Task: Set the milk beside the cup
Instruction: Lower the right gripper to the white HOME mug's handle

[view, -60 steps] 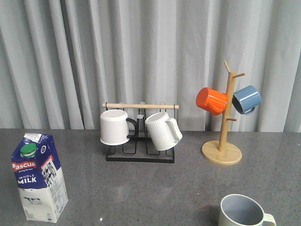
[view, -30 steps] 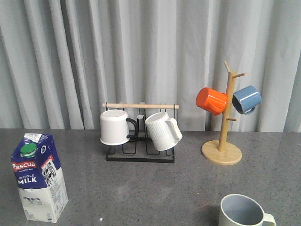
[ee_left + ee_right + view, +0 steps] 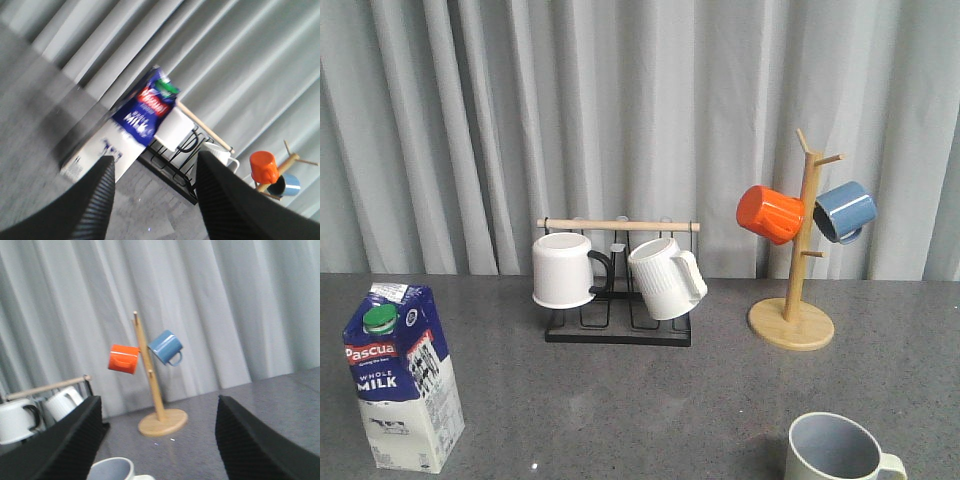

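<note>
The milk carton (image 3: 402, 378) stands upright at the front left of the grey table, green cap on top. It also shows in the left wrist view (image 3: 127, 127), blurred, beyond my open left gripper (image 3: 155, 165), which is apart from it and empty. The pale grey-green cup (image 3: 835, 450) with a grey-blue inside stands at the front right, cut off by the frame edge. In the right wrist view the cup (image 3: 114, 471) lies close below my open, empty right gripper (image 3: 159, 412). Neither gripper shows in the front view.
A black wire rack (image 3: 618, 328) with a wooden bar holds a plain white mug (image 3: 563, 269) and a ribbed white mug (image 3: 665, 278) at the back centre. A wooden mug tree (image 3: 792, 322) at the back right carries an orange mug (image 3: 769, 214) and a blue mug (image 3: 844, 210). Grey curtains hang behind.
</note>
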You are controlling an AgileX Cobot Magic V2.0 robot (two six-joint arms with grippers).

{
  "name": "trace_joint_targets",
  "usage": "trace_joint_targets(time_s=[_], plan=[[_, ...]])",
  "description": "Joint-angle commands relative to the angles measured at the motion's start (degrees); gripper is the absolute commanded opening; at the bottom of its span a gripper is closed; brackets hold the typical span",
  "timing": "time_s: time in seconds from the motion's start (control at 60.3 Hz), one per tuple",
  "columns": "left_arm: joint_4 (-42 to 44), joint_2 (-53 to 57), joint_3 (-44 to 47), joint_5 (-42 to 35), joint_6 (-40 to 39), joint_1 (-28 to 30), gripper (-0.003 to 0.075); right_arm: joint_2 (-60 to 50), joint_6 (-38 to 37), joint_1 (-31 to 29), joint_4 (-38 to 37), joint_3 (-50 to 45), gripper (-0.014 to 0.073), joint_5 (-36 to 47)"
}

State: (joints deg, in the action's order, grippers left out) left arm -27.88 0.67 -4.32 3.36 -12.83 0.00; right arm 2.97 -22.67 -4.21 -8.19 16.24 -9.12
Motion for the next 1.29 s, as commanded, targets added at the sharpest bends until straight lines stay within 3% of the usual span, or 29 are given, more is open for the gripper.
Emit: trace_joint_targets(time_s=[0.0, 0.249, 0.498, 0.78, 1.277], plan=[[4.56, -0.04, -7.74, 1.65, 5.29, -0.02, 0.0373, 6.16, 2.33, 0.88, -2.22, 9.00, 0.0468, -4.27], [7.76, -14.75, -25.83, 18.68, 15.74, 0.00, 0.0373, 24.44, 15.67, 6.37, 5.22, 23.84, 0.0468, -17.82], [8.91, -29.31, -35.42, 18.59, 19.51, 0.00, 0.0373, 38.34, 22.67, 7.78, 11.80, 24.84, 0.0461, -27.62], [8.91, -31.38, -35.69, 17.70, 19.51, 0.00, 0.0373, 46.20, 24.98, 7.78, 13.06, 19.19, 0.0451, -20.29], [8.91, -31.38, -35.69, 17.81, 19.51, 0.00, 0.0373, 62.47, 24.97, 7.78, 12.90, 19.13, 0.0451, -5.58]])
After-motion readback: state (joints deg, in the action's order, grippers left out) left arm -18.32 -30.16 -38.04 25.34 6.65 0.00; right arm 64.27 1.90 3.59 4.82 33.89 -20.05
